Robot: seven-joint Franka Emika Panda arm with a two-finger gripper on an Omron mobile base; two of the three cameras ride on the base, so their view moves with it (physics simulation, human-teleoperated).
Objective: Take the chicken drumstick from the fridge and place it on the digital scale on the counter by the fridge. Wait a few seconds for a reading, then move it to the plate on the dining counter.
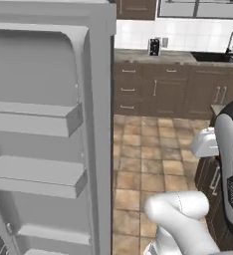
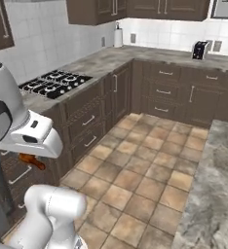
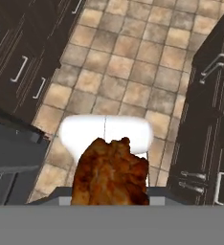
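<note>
My gripper (image 2: 29, 156) is shut on the chicken drumstick (image 3: 111, 172), a reddish-brown lump that covers the fingertips in the hand view. It hangs above the tiled floor, and its orange end (image 2: 33, 161) pokes out under the white hand. The fridge (image 1: 49, 124) stands at my left with its grey door swung open, pale door shelves facing me. A grey marbled corner of the dining counter (image 2: 211, 194) lies to the right. The digital scale and the plate are out of view.
A black cooktop (image 2: 55, 82) sits in the counter on the left, over dark brown drawers. At the back wall are a toaster (image 2: 199, 49), a paper towel roll (image 2: 118, 36) and a sink faucet (image 1: 232, 42). Tan floor tiles (image 2: 135, 170) lie open between the cabinets.
</note>
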